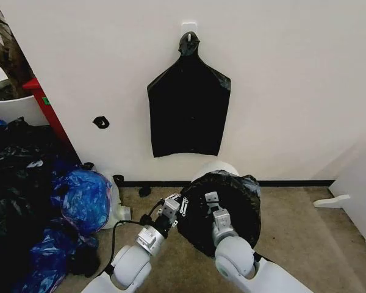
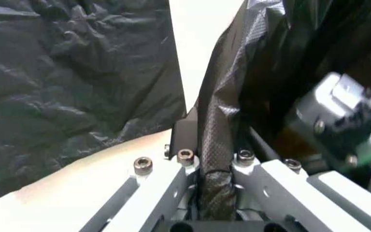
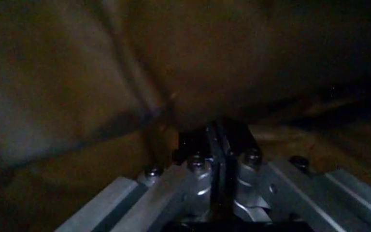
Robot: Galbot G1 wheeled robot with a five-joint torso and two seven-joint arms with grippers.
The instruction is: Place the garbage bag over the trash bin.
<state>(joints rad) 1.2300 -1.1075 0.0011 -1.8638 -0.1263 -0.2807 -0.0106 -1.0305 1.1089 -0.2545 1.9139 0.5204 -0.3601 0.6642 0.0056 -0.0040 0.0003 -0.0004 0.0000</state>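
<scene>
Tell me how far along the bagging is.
Not on yet: the garbage bag is held open in front of and above the trash bin. In hand: the left gripper pinches the bag's edge, and the right gripper, shut, reaches inside. Left: fitting the bag over the bin's rim, then letting go and withdrawing both arms.

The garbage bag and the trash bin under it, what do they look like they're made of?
The garbage bag looks like thin black plastic film: it is glossy, crinkled and bunches where the left gripper pinches its edge. The trash bin seems to be smooth white moulded plastic, judging by its even, rounded rim; most of it is covered.
</scene>
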